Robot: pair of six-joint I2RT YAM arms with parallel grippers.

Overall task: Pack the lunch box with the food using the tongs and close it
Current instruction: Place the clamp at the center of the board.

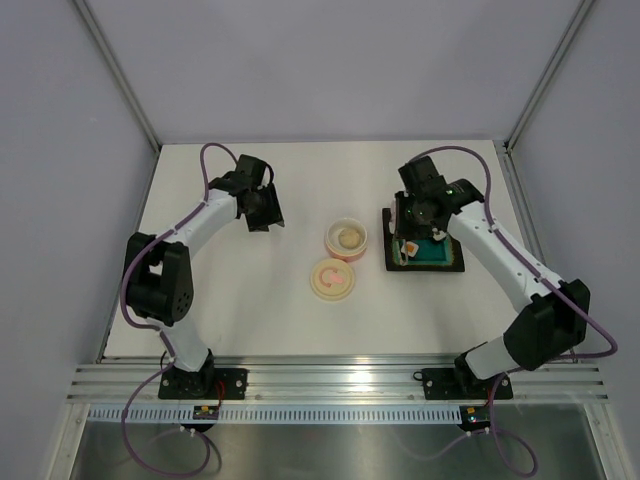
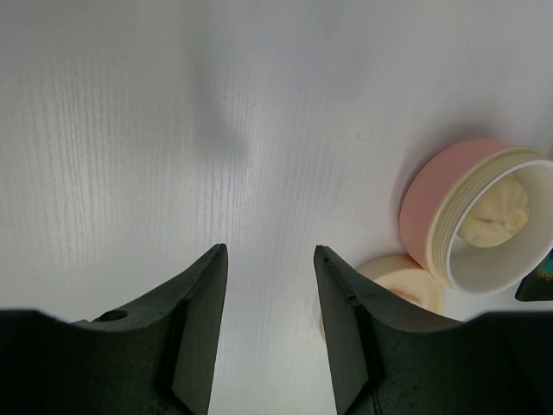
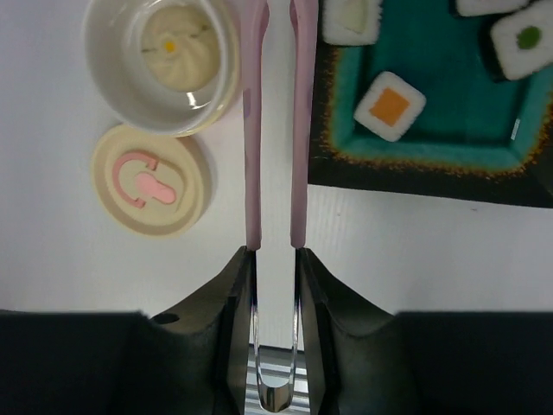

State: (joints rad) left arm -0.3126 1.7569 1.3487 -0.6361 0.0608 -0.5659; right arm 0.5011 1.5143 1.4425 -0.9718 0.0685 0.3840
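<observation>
Right pincer (image 3: 275, 259) clenched on the tongs (image 3: 298, 130): its fingers press the two pale-pink arms from outside, with the metal bend seated between them. The arms run nearly parallel with a narrow gap. The tong tips leave the wrist view at its top edge, between the lunch box (image 3: 108, 86) and the tray (image 3: 449, 78). Seen from above, this pincer hangs over the tray's left edge.

Left pincer (image 2: 263, 294) released, jaws apart, nothing between them, bare white table (image 2: 130, 130) below. It sits well left of the lunch box.

The lunch box stands upright near table centre, uncovered. Inside is one pale cream bun (image 3: 177, 43) with a yellow dot on top.

The lid (image 3: 151, 180) lies flat on the table just beside the box, on its near side. Marking: a pink curl around a small pink oval, not readable as letters.

The tray has a dark rim and teal top and sits right of the box. On it are an orange-centred square (image 3: 390, 105) and a green-centred square (image 3: 523, 39). Other pieces are cut by the frame edge.
</observation>
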